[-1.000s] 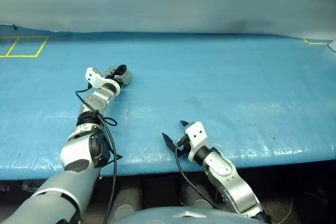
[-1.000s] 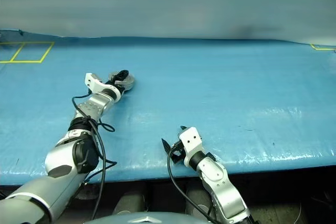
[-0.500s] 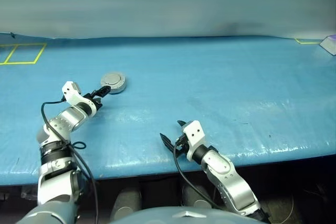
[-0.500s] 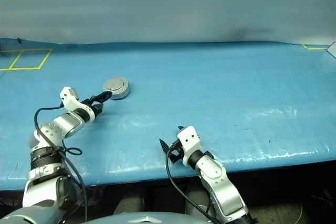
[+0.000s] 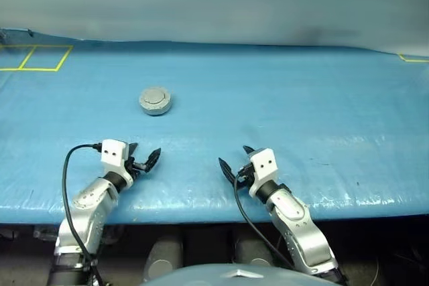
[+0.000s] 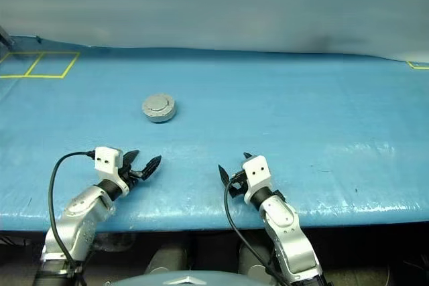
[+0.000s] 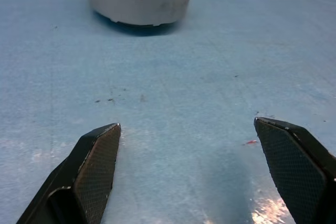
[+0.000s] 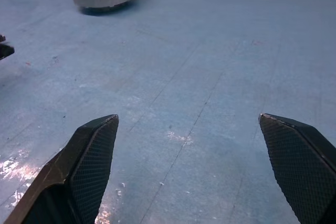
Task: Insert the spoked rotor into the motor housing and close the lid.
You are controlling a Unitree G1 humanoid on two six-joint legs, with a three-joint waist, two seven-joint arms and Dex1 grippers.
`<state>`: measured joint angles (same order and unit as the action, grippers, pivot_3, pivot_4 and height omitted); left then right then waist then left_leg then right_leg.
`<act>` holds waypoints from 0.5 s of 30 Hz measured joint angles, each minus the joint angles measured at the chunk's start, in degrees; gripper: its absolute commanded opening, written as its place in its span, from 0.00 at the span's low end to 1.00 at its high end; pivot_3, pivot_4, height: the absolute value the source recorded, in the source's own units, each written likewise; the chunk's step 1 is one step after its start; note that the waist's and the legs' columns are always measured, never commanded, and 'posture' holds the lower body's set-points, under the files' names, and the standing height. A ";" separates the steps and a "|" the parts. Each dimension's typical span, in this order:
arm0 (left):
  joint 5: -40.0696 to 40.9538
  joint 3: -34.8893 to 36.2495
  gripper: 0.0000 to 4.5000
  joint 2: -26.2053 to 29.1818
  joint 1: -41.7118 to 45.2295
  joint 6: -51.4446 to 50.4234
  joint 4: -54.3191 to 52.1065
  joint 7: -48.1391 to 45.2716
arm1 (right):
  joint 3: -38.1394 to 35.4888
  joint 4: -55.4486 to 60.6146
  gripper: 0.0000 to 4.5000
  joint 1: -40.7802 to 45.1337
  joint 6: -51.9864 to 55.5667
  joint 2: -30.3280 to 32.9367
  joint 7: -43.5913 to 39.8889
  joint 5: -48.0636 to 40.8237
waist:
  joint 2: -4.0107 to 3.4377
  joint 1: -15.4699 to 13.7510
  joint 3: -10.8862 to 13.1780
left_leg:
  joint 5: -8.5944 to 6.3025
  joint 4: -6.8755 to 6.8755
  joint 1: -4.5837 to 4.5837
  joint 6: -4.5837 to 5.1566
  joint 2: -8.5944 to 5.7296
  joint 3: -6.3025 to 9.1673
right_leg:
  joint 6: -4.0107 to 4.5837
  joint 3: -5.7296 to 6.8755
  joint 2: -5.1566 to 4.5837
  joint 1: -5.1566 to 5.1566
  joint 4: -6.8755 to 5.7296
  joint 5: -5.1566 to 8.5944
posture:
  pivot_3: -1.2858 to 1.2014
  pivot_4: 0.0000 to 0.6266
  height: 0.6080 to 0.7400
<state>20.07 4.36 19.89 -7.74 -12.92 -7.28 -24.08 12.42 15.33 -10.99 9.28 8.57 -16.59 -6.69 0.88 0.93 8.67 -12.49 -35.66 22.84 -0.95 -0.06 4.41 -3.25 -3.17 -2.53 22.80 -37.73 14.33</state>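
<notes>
Yellow tape outline (image 5: 35, 57): a yellow line rectangle on the cover at the upper left of the left eye view, well apart from everything else.
Motor housing (image 5: 155, 101): a small round grey metal puck, sitting upper left of centre in the left eye view, alone on the blue cover, well apart from both grippers.
Lid (image 6: 159, 104): the round grey metal disc with a raised centre lies flat on top of the housing, closed; the inside is hidden.
Left gripper (image 5: 142, 162): at the lower left of the left eye view, near the front edge; its two black fingers (image 7: 92, 169) are spread wide with bare cover between them, pinching nothing. It points toward the housing.
Right gripper (image 5: 234, 163): lower centre of the left eye view, just right of the left one; its black fingers (image 8: 86, 156) are likewise spread wide and empty.
Table (image 5: 315, 112): a wide surface under a wrinkled, glossy blue cover, spanning the frame.
</notes>
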 measured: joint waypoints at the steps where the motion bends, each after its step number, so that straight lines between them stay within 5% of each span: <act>1: -0.71 -0.66 0.99 -0.67 -0.69 1.40 -0.49 0.01 | -0.45 0.41 1.00 -0.52 -0.71 -0.11 -0.16 -0.55 | 0.00 -0.09 0.01 | -0.01 0.00 0.01 0.01 0.00 0.00 | 0.01 0.02 0.00 0.00 0.00 0.00 | 0.52 0.24 1.00; 15: -8.78 -4.22 0.99 -3.33 -6.52 14.37 -4.59 -0.10 | -6.26 4.66 1.00 -3.81 -1.26 1.68 0.73 -1.54 | -0.02 -0.05 0.09 | -0.01 -0.11 0.03 0.02 0.07 -0.24 | -0.26 0.08 0.07 0.00 -0.01 0.19 | 0.52 0.24 1.00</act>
<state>11.29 0.14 16.56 -14.26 1.45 -11.87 -24.18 6.15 19.99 -14.80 8.02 10.25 -15.86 -8.23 0.87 0.88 8.76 -12.50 -35.78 22.87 -0.92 0.01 4.17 -3.51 -3.09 -2.45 22.80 -37.75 14.53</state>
